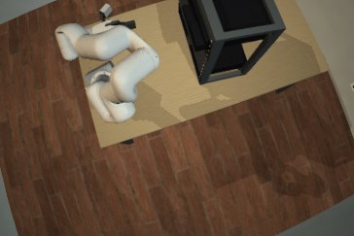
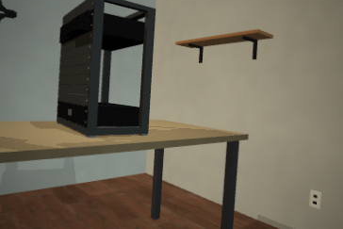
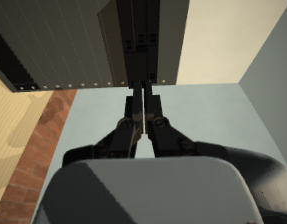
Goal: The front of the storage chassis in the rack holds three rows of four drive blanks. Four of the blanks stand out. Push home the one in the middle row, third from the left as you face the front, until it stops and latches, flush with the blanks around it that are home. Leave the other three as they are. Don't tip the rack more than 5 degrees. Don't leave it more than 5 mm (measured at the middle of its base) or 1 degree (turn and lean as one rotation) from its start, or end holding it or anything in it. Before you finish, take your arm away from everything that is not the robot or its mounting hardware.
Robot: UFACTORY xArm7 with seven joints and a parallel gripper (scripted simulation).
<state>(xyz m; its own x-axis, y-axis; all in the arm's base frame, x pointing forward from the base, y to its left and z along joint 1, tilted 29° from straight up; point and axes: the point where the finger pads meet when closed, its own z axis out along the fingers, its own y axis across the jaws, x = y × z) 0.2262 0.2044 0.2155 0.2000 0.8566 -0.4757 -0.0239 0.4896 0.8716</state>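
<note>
The dark rack [image 1: 229,18] stands on the wooden table [image 1: 204,72]; in the side view it [image 2: 101,67] is upright near the table's left part. Its front face [image 2: 74,72] faces left toward the arm. The storage chassis with drive blanks shows in the wrist view [image 3: 141,40] as dark vertical strips straight ahead; single blanks are too dim to tell apart. My gripper [image 3: 143,93] is shut with nothing between the fingers, and it points at the rack front from a distance. In the top view the gripper [image 1: 127,22] is well left of the rack.
The white arm [image 1: 109,67] sits folded on the table's left end. A wall shelf [image 2: 225,39] hangs to the right of the rack. Wooden floor surrounds the table.
</note>
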